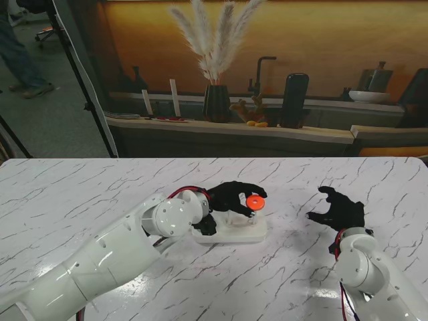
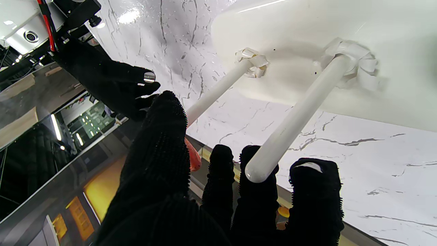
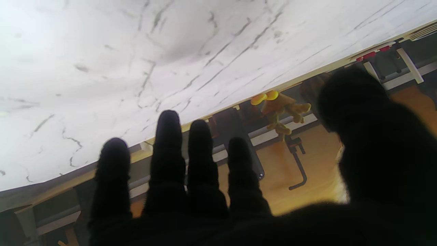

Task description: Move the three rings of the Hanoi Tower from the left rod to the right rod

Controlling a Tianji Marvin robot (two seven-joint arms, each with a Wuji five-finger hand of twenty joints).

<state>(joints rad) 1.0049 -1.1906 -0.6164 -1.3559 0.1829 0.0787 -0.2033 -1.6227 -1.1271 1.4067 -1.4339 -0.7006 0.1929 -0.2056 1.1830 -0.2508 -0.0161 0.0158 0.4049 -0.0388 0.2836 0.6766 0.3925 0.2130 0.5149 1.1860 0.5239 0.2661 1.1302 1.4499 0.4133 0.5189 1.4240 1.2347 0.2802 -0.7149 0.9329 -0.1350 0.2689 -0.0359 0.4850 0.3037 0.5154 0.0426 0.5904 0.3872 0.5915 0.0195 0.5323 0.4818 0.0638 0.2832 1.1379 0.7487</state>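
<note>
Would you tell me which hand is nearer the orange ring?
Left. The left hand holds the orange ring over the white base; the right hand hovers open, well to its right.

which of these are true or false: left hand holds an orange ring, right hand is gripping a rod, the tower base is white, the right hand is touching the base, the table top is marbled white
1. The left hand holds an orange ring. True.
2. The right hand is gripping a rod. False: it holds nothing, its fingers are spread, and no rod is near it.
3. The tower base is white. True.
4. The right hand is touching the base. False: it sits apart from the base, off to the right, with bare table between them.
5. The table has a white marbled top. True.
</note>
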